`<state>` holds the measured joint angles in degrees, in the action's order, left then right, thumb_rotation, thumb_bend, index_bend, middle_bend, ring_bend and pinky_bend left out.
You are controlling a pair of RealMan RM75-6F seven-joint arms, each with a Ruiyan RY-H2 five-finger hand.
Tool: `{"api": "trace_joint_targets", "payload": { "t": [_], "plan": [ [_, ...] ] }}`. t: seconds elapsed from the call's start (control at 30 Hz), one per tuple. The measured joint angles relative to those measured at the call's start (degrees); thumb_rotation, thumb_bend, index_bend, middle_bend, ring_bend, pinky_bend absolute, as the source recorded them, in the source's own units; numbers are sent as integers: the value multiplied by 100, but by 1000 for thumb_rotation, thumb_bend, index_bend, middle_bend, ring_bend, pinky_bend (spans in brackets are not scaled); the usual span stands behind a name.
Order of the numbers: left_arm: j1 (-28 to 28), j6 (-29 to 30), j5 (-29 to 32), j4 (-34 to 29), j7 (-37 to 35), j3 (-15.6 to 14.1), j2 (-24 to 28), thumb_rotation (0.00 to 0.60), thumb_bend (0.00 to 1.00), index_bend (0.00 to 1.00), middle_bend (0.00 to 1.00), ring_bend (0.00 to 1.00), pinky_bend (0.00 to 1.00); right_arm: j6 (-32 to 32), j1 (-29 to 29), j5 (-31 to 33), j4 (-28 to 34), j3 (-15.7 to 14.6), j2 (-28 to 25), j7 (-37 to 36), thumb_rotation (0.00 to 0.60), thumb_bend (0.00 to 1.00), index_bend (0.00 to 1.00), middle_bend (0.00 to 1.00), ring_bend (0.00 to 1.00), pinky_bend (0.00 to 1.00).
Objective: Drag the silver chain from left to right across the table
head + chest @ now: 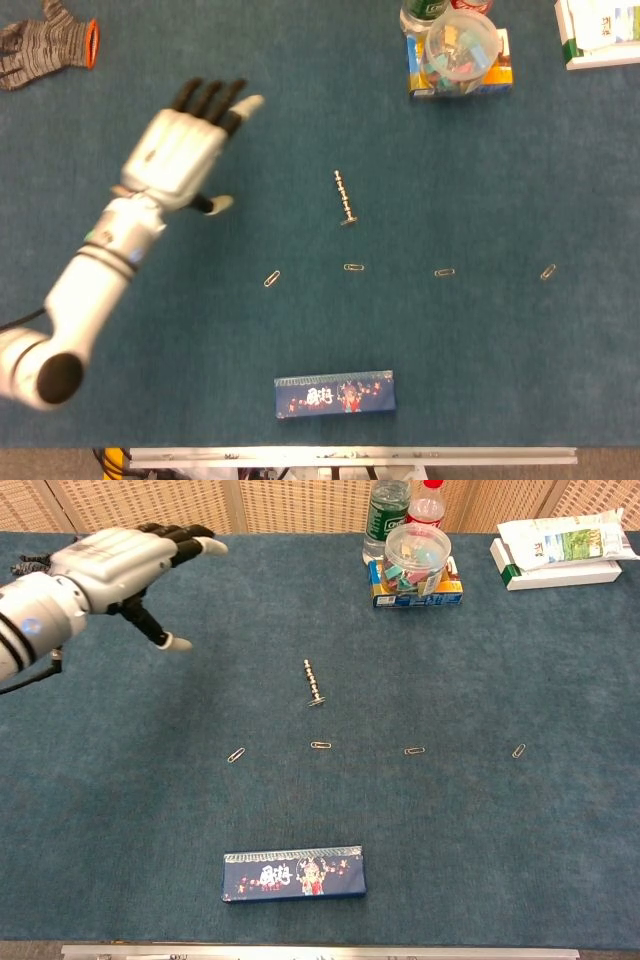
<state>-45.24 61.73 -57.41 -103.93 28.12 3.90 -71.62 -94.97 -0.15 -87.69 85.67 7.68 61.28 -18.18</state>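
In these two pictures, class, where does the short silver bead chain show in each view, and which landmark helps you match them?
Head view: the silver bead chain lies just right of centre, upper half.
Chest view: the chain lies just left of centre, above the middle.
Shared landmark: the small metal paperclip directly below it.

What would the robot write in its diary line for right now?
left hand: open, holds nothing, left of chain | silver chain: lying free on blue table above paper clip row | right hand: not in view

A lab or office test bench (pixel 520 860): blue felt cover, scattered paper clips (pixel 354 267), a tub of binder clips (pixel 461 47), woven screen (pixel 290 502) behind.
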Motion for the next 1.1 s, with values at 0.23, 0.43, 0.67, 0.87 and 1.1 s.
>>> {"api": "trace_joint_targets", "payload": {
  "t": [0.23,0.43,0.67,0.87,1.1],
  "plan": [
    [898,1032,-670,-846,137,-532,883,600,125,178,51,0,32,238,163,-55,86,-43,96,365,600,273,249,267,236,451],
    [1737,1861,-1210,-1086,26,-932,1283,600,125,255,126,33,32,441,326,-87,101,-50,203,599,600,272,265,267,236,451],
    [2572,2602,-1724,-1028,-333,-1177,1441,600,125,288,126,33,32,784,589,-160,101,-92,393,973,600,273,272,267,236,451],
    [3000,2862,-1956,-662,-880,-1202,1398,600,125,345,160,43,31,989,819,-269,57,-121,618,1238,600,273,274,274,236,451],
    [3433,3076,-2087,-213,-1183,-1069,1222,600,125,369,161,43,5,1128,959,-335,213,-153,682,1594,600,273,281,275,236,451]
  ]
}}
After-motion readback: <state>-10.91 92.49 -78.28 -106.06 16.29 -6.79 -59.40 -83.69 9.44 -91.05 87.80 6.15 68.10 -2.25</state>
